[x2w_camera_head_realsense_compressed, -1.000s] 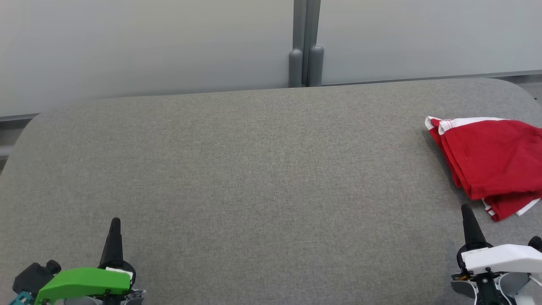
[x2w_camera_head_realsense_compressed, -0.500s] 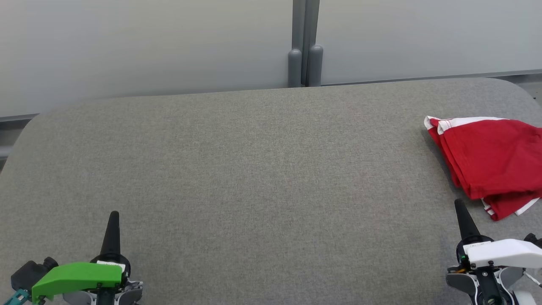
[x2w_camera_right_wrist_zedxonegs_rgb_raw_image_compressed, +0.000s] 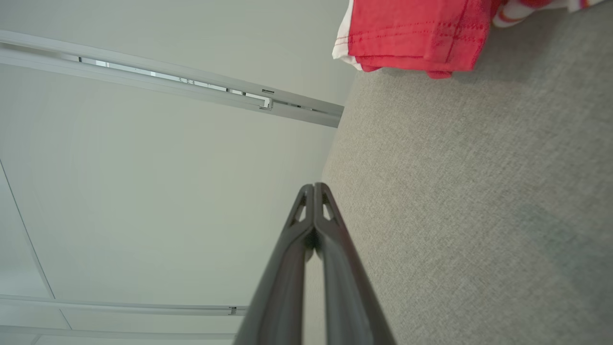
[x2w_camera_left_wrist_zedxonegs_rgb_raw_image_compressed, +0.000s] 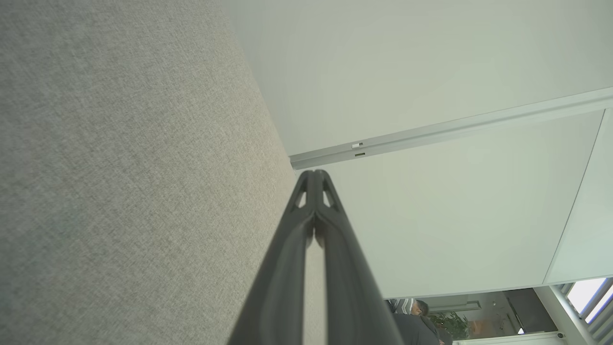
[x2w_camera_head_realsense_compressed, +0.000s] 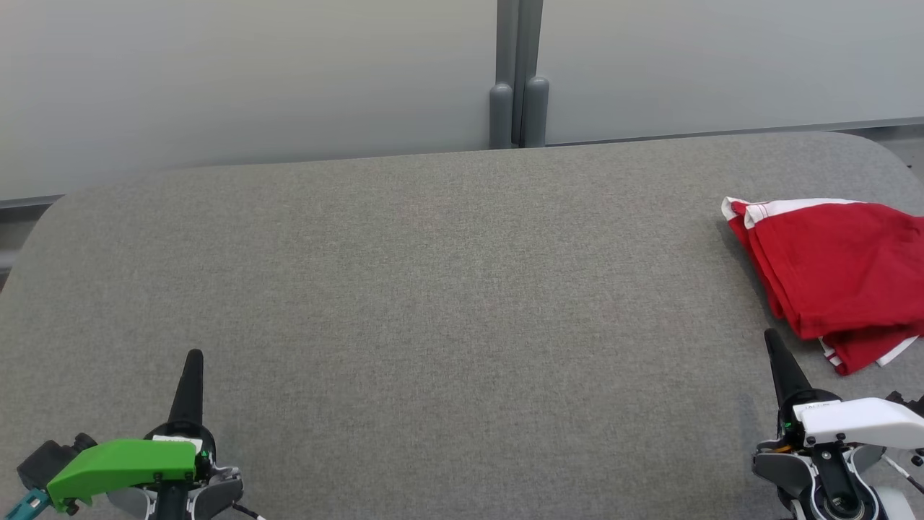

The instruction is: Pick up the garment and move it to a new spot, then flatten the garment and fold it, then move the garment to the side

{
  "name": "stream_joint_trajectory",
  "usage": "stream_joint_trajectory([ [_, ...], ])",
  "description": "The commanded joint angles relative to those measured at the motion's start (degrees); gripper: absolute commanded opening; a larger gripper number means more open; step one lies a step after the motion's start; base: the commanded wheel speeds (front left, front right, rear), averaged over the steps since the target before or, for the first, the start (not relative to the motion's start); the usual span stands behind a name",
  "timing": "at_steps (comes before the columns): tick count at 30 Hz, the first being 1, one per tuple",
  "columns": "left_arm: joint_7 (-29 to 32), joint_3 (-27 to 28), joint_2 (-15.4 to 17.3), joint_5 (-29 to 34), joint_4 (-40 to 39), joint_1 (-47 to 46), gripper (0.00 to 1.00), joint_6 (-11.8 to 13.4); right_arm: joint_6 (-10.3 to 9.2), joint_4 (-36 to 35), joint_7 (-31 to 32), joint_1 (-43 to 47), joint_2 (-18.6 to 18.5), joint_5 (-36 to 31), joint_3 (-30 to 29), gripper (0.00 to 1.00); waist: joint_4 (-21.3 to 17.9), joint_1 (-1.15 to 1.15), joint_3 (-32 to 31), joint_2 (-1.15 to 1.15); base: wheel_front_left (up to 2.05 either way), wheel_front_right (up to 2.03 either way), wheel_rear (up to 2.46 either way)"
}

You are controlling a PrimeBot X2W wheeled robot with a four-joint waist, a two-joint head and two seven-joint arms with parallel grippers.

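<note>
The garment is red with white trim and lies folded at the far right of the grey table, partly cut off by the head view's edge. Its hem shows at the top of the right wrist view. My right gripper stands shut and empty at the lower right, just short of the garment's near corner. In the right wrist view its fingertips press together. My left gripper is shut and empty at the lower left, far from the garment; its own view shows the closed tips.
Pale wall panels rise behind the table, joined by a grey post. The table's rounded corners show at back left and back right. A person sits far off in the left wrist view's lower right.
Both grippers have slid slightly forward over the table, the right one also a little leftward. The garment has stayed where it lay.
</note>
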Motion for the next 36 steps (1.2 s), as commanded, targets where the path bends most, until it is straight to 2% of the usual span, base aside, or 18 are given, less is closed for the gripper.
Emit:
stream_joint_trajectory([
  [1, 0.36, 0.48, -0.15, -1.60, -0.42, -1.32, 0.00, -0.13, 0.03, -0.14, 0.47, -1.16, -0.40, 1.71, 0.16, 0.00, -0.02, 0.00, 0.00, 0.11, 0.00, 0.00, 0.00],
  [32, 3.64, 1.88, -0.95, -13.06, -0.43, -3.13, 0.00, -0.18, 0.02, 0.68, 3.83, -3.31, -0.61, 16.09, 1.65, 0.00, -0.34, 0.00, -0.01, 0.14, 0.00, 0.00, 0.00],
  [36, 3.82, 1.93, -0.99, -13.10, -0.42, -3.26, 0.00, -0.18, 0.02, 0.70, 3.89, -3.27, -0.60, 16.57, 1.70, 0.00, -0.36, 0.00, -0.01, 0.15, 0.00, 0.00, 0.00],
])
